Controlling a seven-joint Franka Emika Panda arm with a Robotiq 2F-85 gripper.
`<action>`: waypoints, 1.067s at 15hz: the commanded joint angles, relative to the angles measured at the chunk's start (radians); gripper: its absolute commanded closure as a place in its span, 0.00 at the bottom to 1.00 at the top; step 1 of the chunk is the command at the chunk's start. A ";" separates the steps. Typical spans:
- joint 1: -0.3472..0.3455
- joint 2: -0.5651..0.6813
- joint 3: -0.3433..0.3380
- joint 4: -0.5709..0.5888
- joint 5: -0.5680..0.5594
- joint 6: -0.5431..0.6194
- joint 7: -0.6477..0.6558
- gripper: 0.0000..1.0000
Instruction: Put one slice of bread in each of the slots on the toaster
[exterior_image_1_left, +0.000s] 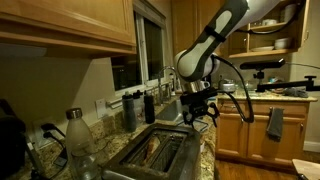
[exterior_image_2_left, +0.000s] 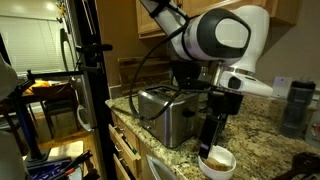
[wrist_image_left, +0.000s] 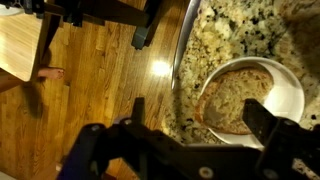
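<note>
Wrist view shows the gripper with its jaws spread wide and nothing between them, hanging over the slice of bread; the slice lies flat in a white bowl on the granite counter, right at the counter's edge above the wood floor. The wide spread looks meant to straddle the slice, though a flat slice offers little edge to pinch; in an exterior view the toaster stands just left of the bowl, so the carry should be short; one of its 2 slots is already filled with a slice of bread.
</note>
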 joint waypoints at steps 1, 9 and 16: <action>-0.008 0.013 -0.015 0.003 0.017 0.037 -0.059 0.00; -0.011 0.057 -0.028 0.010 0.039 0.107 -0.130 0.00; -0.019 0.120 -0.039 0.030 0.105 0.140 -0.213 0.00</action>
